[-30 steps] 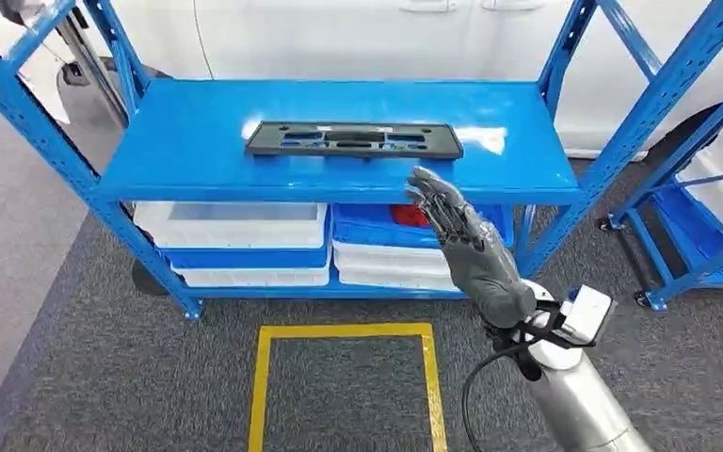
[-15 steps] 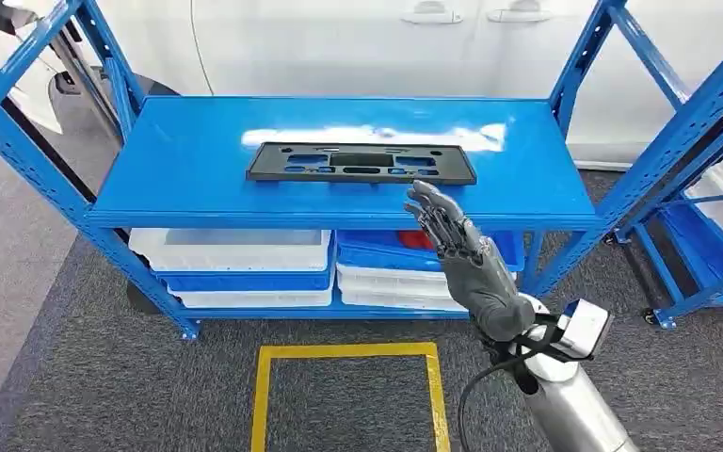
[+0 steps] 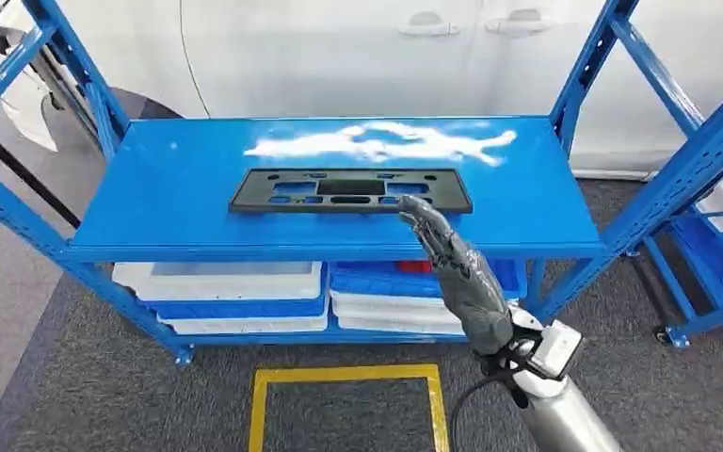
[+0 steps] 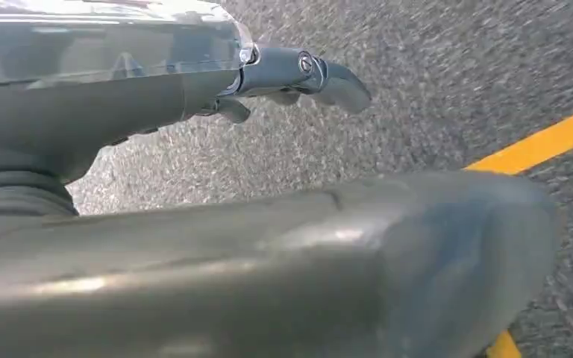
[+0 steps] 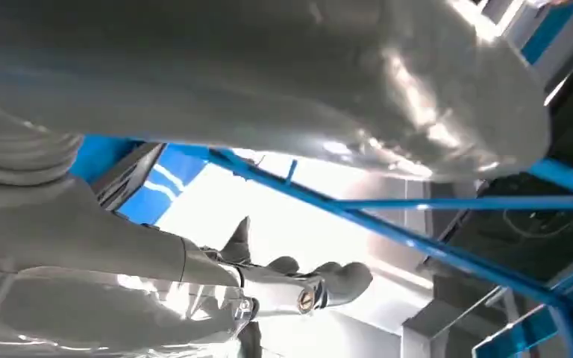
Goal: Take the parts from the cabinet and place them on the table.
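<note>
**A:** Head view first: where are the fingers (image 3: pixel 421 215)?

**B:** Stretched out straight and a little apart, holding nothing. The right hand (image 3: pixel 452 259) reaches over the front edge of the shelf (image 3: pixel 169 188), its tips right at the near right edge of the black plastic part (image 3: pixel 350 190). Whether they touch it, I cannot tell.

**A:** And the part itself?

**B:** Lying flat, long side across, near the middle of the shelf's top level, closer to the front edge than the back. It is a thin, wide frame with cut-outs.

**A:** How should the pick go?

**B:** I'd judge a thin flat piece like that is hard to pinch from above. Better to slide the tips under the near edge, or draw it toward the shelf's front lip so the thumb gets beneath, then close near the middle so the long ends don't droop or swing.

**A:** The left hand (image 4: pixel 283 268)?

**B:** Hanging over grey carpet by a yellow floor line (image 4: pixel 545 142); its fingers look loosely extended and it holds nothing.

**A:** Any writing or brand?

**B:** None I can read. Below the part's level sit white and blue bins (image 3: pixel 226 287), unlabelled from here.
</note>
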`<state>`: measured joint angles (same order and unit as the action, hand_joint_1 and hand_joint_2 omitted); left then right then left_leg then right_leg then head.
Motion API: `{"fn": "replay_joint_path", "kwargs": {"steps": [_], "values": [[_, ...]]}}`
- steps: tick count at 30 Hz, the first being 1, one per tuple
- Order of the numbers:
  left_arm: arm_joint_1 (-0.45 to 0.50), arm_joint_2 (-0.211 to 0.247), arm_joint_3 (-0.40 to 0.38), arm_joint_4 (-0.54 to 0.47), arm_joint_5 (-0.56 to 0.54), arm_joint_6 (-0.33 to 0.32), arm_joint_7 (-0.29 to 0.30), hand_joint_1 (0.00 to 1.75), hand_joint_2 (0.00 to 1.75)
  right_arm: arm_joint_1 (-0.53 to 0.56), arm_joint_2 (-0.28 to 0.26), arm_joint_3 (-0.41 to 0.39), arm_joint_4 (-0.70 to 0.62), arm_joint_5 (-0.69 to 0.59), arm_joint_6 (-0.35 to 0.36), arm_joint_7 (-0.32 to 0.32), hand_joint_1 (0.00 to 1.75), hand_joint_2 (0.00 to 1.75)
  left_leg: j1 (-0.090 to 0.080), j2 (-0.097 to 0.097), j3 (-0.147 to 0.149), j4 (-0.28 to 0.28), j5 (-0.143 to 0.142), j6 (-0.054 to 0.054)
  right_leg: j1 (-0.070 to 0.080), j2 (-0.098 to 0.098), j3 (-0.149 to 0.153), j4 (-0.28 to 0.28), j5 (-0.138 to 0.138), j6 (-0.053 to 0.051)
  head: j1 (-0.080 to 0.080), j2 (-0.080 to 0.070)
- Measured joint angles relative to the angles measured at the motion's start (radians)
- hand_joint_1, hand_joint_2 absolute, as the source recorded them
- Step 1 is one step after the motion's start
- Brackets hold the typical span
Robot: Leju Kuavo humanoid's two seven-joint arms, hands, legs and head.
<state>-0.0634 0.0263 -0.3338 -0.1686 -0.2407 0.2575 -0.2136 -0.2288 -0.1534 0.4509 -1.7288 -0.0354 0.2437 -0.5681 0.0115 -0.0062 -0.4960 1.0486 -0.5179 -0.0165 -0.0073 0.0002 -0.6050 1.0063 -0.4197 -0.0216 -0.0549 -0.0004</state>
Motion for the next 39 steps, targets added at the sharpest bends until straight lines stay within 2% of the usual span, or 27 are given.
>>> {"fn": "replay_joint_path", "kwargs": {"steps": [1,2,3,4,5,6,7,9,11,13,15,16,19,20,21,22,24,25,26,29,30,31,34,35,36,37,39], "values": [[0.0,-0.001,-0.001,0.0,0.0,-0.002,0.0,0.0,0.0,-0.007,0.007,0.003,0.001,-0.011,0.009,0.007,0.0,1.75,0.001,0.0,-0.033,0.059,-0.011,-0.004,0.001,0.0,0.005,-0.001,-0.005,-0.006,-0.001,0.0],[-0.002,-0.002,-0.001,0.0,0.0,-0.005,-0.002,0.0,0.0,-0.014,0.014,0.008,0.004,-0.029,0.02,0.015,0.0,0.0,0.001,0.0,-0.082,0.137,-0.039,-0.006,0.002,0.0,0.01,-0.001,-0.012,-0.01,0.0,0.0],[-0.003,-0.001,-0.002,0.0,-0.001,-0.008,-0.003,0.0,0.0,-0.019,0.019,0.011,0.01,-0.041,0.028,0.018,0.0,1.75,0.001,0.0,-0.138,0.217,-0.082,-0.009,0.005,0.0,0.017,-0.001,-0.02,-0.012,0.0,0.0],[-0.002,0.0,-0.002,0.0,-0.001,-0.008,-0.003,0.0,0.0,-0.023,0.021,0.015,0.015,-0.04,0.024,0.018,0.0,1.75,0.001,0.0,-0.175,0.263,-0.104,-0.009,0.008,0.0,0.024,-0.001,-0.026,-0.015,0.0,0.0],[0.0,0.0,-0.002,0.0,-0.001,-0.008,-0.003,0.0,0.0,-0.028,0.024,0.018,0.021,-0.026,0.011,0.015,0.0,1.75,0.001,0.0,-0.194,0.271,-0.104,-0.008,0.011,0.001,0.034,-0.001,-0.034,-0.016,0.0,0.0],[0.003,0.001,-0.002,0.0,-0.001,-0.008,-0.002,0.0,0.0,-0.035,0.028,0.021,0.029,-0.003,-0.005,0.013,0.0,1.75,0.0,0.0,-0.195,0.238,-0.076,-0.005,0.013,0.004,0.046,0.0,-0.043,-0.016,0.0,0.0],[0.006,0.002,-0.002,0.0,-0.001,-0.008,-0.003,0.0,0.0,-0.041,0.033,0.029,0.035,0.026,-0.022,0.013,0.0,1.75,-0.001,0.0,-0.179,0.168,-0.025,0.002,0.016,0.006,0.06,0.0,-0.052,-0.016,0.0,0.0],[0.01,0.006,-0.003,0.001,0.0,-0.007,-0.003,0.0,0.0,-0.056,0.045,0.05,0.058,0.1,-0.063,0.016,0.0,1.75,-0.011,0.0,-0.134,-0.004,0.112,0.022,0.019,0.006,0.086,-0.001,-0.071,-0.015,0.0,0.0],[0.01,0.009,-0.004,0.005,-0.002,-0.002,0.007,0.0,0.0,-0.064,0.055,0.078,0.096,0.168,-0.111,0.017,0.0,1.75,-0.02,0.0,-0.128,-0.028,0.098,0.026,0.021,0.007,0.084,0.002,-0.083,-0.002,0.0,0.0],[0.011,0.011,-0.005,0.005,-0.002,0.001,0.012,0.0,0.0,-0.066,0.063,0.095,0.116,0.19,-0.13,0.012,0.0,1.75,-0.022,-0.001,-0.129,-0.029,0.108,0.032,0.019,0.006,0.089,-0.002,-0.09,0.006,0.0,0.0],[0.016,0.008,-0.007,0.005,0.0,0.001,0.015,0.0,0.0,-0.076,0.072,0.108,0.131,0.199,-0.14,0.01,0.0,1.75,-0.008,0.0,-0.108,-0.052,0.111,0.037,0.022,0.007,0.098,0.002,-0.104,0.018,0.0,0.0],[0.016,0.008,-0.007,0.005,0.0,0.002,0.015,0.0,0.0,-0.083,0.072,0.112,0.136,0.199,-0.141,0.008,0.0,1.75,-0.005,0.0,-0.1,-0.057,0.108,0.043,0.022,0.005,0.078,0.042,-0.124,0.024,0.0,0.0],[0.013,0.01,-0.008,0.005,0.0,0.002,0.015,0.0,0.0,-0.087,0.072,0.124,0.159,0.2,-0.141,0.008,0.0,1.75,-0.005,-0.001,-0.091,-0.058,0.094,0.048,0.004,0.005,-0.07,0.278,-0.205,0.04,0.0,0.0],[0.013,0.01,-0.008,0.005,0.0,0.002,0.015,0.0,0.0,-0.087,0.072,0.128,0.166,0.201,-0.141,0.008,0.0,1.75,-0.004,-0.002,-0.086,-0.057,0.088,0.046,-0.002,0.005,-0.11,0.323,-0.201,0.045,0.0,0.0],[0.016,0.009,-0.008,0.005,0.0,0.002,0.016,0.0,0.0,-0.087,0.072,0.129,0.171,0.201,-0.141,0.008,0.0,1.75,-0.003,-0.003,-0.076,-0.057,0.082,0.043,-0.006,0.005,-0.118,0.31,-0.167,0.05,0.0,0.0],[0.019,0.009,-0.008,0.005,0.0,0.002,0.016,0.0,0.0,-0.087,0.072,0.13,0.176,0.201,-0.141,0.008,0.0,1.75,-0.001,-0.003,-0.064,-0.057,0.073,0.039,-0.01,0.004,-0.101,0.25,-0.111,0.054,0.0,0.0],[0.019,0.009,-0.009,0.005,0.0,0.002,0.016,0.0,0.0,-0.089,0.073,0.134,0.182,0.201,-0.141,0.008,0.0,1.75,0.002,-0.003,-0.04,-0.054,0.055,0.031,-0.017,-0.002,-0.033,0.068,0.011,0.058,0.0,0.0],[0.019,0.01,-0.009,0.007,0.0,0.002,0.016,0.0,0.0,-0.09,0.073,0.135,0.187,0.2,-0.142,0.007,0.0,1.75,-0.002,-0.003,-0.041,-0.052,0.046,0.023,-0.015,-0.006,-0.016,0.031,0.008,0.056,0.0,0.0],[0.016,0.01,-0.009,0.007,0.0,0.002,0.016,0.0,0.0,-0.092,0.075,0.136,0.188,0.201,-0.141,0.008,0.0,1.75,-0.004,-0.004,-0.042,-0.046,0.042,0.016,-0.009,-0.003,-0.011,0.005,-0.003,0.045,0.0,0.0],[0.015,0.009,-0.009,0.007,0.0,0.002,0.016,0.0,0.0,-0.092,0.078,0.137,0.194,0.202,-0.142,0.007,0.0,1.75,-0.001,0.0,-0.037,-0.055,0.035,-0.003,-0.006,0.001,-0.013,0.012,-0.01,0.023,0.0,0.0],[0.013,0.009,-0.009,0.007,0.0,0.004,0.02,0.0,0.0,-0.094,0.08,0.137,0.194,0.215,-0.151,0.009,0.0,1.75,0.004,0.0,-0.035,-0.049,0.025,-0.009,-0.011,0.0,-0.001,0.002,-0.01,0.013,0.0,0.0],[0.014,0.009,-0.009,0.007,0.0,0.008,0.027,0.0,0.0,-0.098,0.08,0.139,0.196,0.239,-0.168,0.013,0.0,1.75,0.004,0.001,-0.045,-0.018,0.01,-0.011,-0.009,0.0,0.007,0.0,-0.016,0.005,0.0,0.0],[0.014,0.011,-0.009,0.007,0.0,0.016,0.046,0.0,0.0,-0.109,0.082,0.164,0.216,0.389,-0.275,0.032,0.0,1.75,0.005,0.001,-0.18,0.225,-0.082,-0.017,-0.004,-0.003,0.02,0.0,-0.029,-0.007,0.0,0.0],[0.016,0.011,-0.01,0.007,0.0,0.016,0.05,0.0,0.0,-0.109,0.085,0.174,0.228,0.459,-0.33,0.041,0.0,1.75,0.005,0.001,-0.216,0.277,-0.089,-0.017,-0.001,-0.003,0.025,0.0,-0.034,-0.008,0.0,0.0],[0.018,0.011,-0.01,0.007,0.0,0.016,0.053,0.0,0.0,-0.11,0.089,0.186,0.242,0.54,-0.388,0.057,0.0,1.75,0.005,0.001,-0.229,0.28,-0.068,-0.016,0.0,-0.001,0.033,0.0,-0.039,-0.008,0.0,0.0],[0.021,0.011,-0.01,0.007,0.0,0.015,0.056,0.0,0.0,-0.111,0.093,0.197,0.253,0.617,-0.438,0.073,0.0,1.75,0.005,0.001,-0.218,0.239,-0.028,-0.014,0.001,0.0,0.042,0.0,-0.045,-0.008,0.0,0.0],[0.023,0.012,-0.011,0.007,0.0,0.015,0.061,0.0,0.0,-0.121,0.105,0.223,0.28,0.762,-0.519,0.114,0.0,1.75,0.004,0.001,-0.145,0.053,0.09,-0.004,0.003,0.003,0.064,0.001,-0.059,-0.004,0.0,0.0]]}}
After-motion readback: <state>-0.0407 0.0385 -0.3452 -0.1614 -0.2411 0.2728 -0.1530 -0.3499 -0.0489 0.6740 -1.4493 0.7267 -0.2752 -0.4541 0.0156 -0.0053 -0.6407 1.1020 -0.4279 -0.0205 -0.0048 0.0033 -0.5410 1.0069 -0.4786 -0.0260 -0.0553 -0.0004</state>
